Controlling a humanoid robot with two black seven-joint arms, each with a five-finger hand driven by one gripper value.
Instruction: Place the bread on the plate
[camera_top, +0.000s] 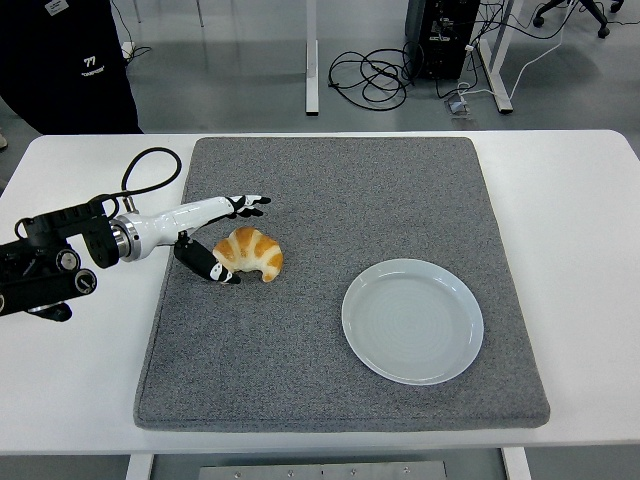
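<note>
Grey felt-like mat (340, 330) covers most of the white tabletop (580, 250) in the head view, and on it, left of the frame's centre, lies the bread (250, 253), a golden, striped croissant with its two tips pointing down toward the near edge. The left hand (213, 240) reaches in from the left edge at the end of a black forearm, its fingers (248, 203) spread just above the pastry's upper left and the thumb (210, 269) low on the mat, touching or nearly touching the croissant's left tip; nothing is grasped yet, the hand bracketing the bread with a loose, unclenched spread. The plate (370, 345), pale blue and bare, sits lower right of centre, near the croissant but apart from it. No right hand shows. A croissant is likely light, soft and flaky, so it would crush under a hard squeeze; the thick middle of the arch seems the safest place to pinch, gently, rather than the thin tips.
</note>
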